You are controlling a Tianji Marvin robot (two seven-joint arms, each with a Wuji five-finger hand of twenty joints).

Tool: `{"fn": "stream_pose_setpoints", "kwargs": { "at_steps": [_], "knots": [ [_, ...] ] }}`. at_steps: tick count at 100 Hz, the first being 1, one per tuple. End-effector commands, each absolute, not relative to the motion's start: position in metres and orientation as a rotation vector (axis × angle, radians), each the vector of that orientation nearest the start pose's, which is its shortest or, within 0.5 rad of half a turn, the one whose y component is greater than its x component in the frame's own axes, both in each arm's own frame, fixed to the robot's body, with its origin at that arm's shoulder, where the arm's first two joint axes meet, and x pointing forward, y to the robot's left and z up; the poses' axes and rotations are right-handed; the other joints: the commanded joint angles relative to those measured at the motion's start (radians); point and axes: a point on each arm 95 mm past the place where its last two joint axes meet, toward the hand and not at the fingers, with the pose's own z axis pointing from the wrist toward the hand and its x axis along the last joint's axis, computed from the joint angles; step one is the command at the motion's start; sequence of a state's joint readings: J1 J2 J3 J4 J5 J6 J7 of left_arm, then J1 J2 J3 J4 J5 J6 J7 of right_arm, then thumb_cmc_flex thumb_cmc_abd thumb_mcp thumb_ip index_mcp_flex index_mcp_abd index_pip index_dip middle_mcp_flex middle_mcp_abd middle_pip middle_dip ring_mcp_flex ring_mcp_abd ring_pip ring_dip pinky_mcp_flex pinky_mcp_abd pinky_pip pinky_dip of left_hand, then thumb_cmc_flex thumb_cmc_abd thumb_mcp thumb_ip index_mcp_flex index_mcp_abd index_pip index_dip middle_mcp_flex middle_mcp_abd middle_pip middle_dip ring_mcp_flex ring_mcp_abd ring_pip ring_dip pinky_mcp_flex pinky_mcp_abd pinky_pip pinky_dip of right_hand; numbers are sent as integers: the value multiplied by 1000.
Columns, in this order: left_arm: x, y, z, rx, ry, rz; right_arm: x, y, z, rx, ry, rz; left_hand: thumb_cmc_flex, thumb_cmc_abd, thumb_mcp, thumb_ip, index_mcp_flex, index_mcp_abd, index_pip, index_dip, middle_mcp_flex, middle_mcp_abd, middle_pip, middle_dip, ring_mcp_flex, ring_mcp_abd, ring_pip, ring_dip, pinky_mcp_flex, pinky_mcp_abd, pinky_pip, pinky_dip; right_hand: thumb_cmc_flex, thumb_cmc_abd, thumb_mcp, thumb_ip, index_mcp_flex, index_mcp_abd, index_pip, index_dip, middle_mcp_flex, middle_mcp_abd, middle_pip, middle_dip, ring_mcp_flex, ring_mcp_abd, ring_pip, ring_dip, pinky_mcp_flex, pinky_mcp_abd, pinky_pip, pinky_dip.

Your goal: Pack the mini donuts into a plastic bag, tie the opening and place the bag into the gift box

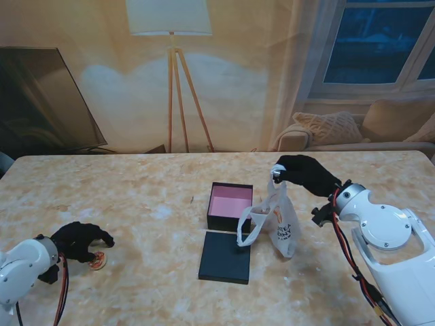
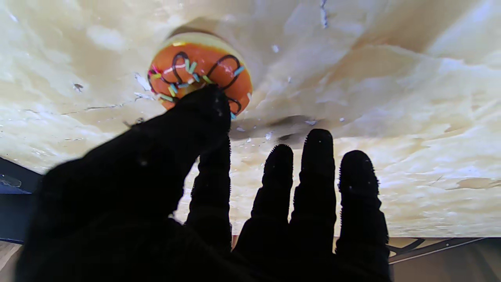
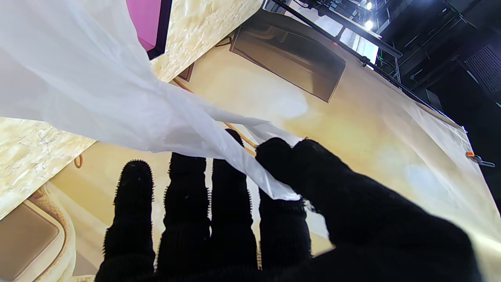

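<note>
Nearest to me, by the table's (image 1: 136, 183) near left corner, the left hand (image 1: 80, 240) sits over a mini donut (image 1: 99, 261) – orange icing, dark squiggles, coloured sprinkles. The wrist view shows the thumb tip touching the donut (image 2: 199, 72) while the other fingers (image 2: 319, 172) stretch out straight and apart, so it's not gripping anything. Around the middle of the table the dark box lid (image 1: 225, 257) lies flat, with the open gift box (image 1: 230, 205), pink inside, just behind it. Right of both, the right hand (image 1: 307, 173) pinches a handle of the white plastic bag (image 1: 279, 221) between thumb and forefinger – the bag hangs down, its bottom close to the table.
</note>
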State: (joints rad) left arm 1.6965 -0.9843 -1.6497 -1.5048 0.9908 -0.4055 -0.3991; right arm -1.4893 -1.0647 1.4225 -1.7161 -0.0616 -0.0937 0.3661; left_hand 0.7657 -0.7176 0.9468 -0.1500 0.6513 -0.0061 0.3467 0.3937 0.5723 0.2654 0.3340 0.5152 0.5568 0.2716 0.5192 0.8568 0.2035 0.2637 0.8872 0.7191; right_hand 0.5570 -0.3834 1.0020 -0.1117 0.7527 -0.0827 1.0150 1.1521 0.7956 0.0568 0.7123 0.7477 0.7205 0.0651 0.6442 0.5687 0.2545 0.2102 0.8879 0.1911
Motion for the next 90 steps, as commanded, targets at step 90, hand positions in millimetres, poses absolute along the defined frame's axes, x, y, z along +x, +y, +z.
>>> {"fn": "stream_pose_setpoints", "kwargs": {
  "at_steps": [90],
  "knots": [
    [346, 169, -342, -1317, 2006, -1054, 425, -28, -228, -1870, -1261, -2240, 115, -18, -205, -117, 180, -7, 587, 172, 280, -131, 183, 70, 266, -53, 130, 61, 126, 6, 131, 71, 80, 73, 63, 83, 1, -107, 38, 2, 23, -32, 16, 13, 14, -29, 14, 32, 3, 3, 23, 23]
  ]
}}
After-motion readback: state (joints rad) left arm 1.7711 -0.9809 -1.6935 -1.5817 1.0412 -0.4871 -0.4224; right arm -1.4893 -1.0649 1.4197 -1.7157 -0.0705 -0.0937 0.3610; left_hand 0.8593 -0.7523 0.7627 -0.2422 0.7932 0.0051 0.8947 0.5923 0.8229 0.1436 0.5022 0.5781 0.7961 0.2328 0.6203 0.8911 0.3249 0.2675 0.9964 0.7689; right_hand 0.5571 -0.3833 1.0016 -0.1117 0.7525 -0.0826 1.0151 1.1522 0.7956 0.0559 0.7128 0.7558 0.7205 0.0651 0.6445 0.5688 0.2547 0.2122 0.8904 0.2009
